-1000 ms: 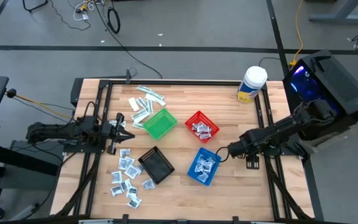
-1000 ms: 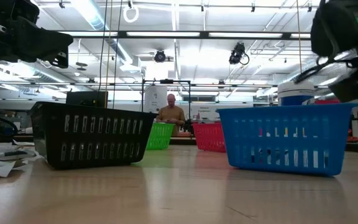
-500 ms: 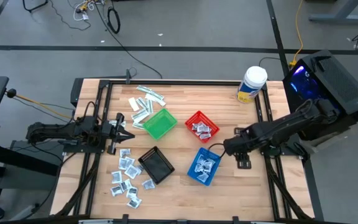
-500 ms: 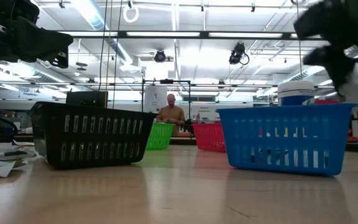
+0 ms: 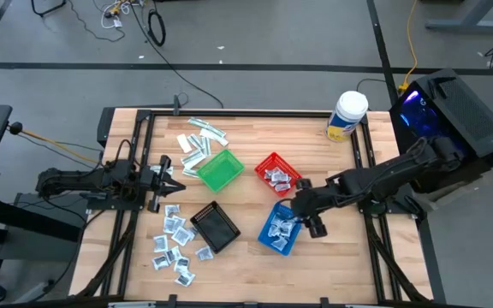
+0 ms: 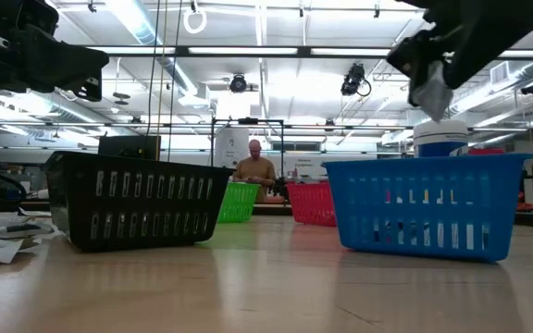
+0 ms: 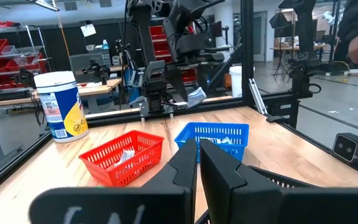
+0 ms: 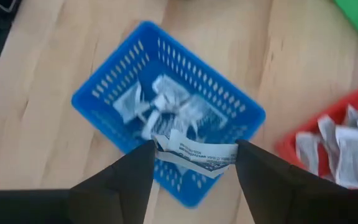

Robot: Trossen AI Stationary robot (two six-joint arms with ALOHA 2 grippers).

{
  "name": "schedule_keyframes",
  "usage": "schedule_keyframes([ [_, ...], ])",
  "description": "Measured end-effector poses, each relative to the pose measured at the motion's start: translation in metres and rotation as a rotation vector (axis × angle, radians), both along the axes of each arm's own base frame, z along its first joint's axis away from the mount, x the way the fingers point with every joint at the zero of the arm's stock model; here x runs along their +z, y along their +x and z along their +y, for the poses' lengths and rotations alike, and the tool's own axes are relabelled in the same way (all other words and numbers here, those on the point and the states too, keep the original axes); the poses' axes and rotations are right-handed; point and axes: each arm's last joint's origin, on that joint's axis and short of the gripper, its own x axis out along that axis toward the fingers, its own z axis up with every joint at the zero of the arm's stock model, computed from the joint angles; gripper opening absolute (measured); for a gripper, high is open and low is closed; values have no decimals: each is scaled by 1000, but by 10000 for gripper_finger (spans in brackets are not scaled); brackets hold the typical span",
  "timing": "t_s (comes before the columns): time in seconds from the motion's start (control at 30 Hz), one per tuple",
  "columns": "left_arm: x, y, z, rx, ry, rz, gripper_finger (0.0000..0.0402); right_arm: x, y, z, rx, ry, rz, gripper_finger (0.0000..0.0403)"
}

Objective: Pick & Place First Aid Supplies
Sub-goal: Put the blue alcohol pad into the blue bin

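Right gripper (image 8: 194, 163) poised above the blue basket (image 5: 280, 229), fingers pinched on a white packet (image 8: 196, 153) by its two ends, held flat so it can fall clear into the sachets below; judged ready for release, since the packet hangs over the basket's edge nearest the red basket (image 5: 277, 174) rather than its middle; risk of catching the rim. Left gripper (image 5: 175, 182) parked at the table's left, jaws closed and empty, near loose packets (image 5: 175, 244) strewn by the black basket (image 5: 216, 227); longer strips (image 5: 200, 137) lying beyond the green basket (image 5: 219, 169), unsorted.
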Motion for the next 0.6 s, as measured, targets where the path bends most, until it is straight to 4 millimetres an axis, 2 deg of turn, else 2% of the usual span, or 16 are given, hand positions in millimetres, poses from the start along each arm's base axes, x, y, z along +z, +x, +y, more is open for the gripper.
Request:
schedule_keyframes([
  [0.33, 0, 0, 0, 0, 0, 0, 25, -15, 20, 7, 24, 7, -35, 221],
  [0.6, 0, 0, 0, 0, 0, -1, 25, -19, 25, 10, 26, 9, -43, 221],
])
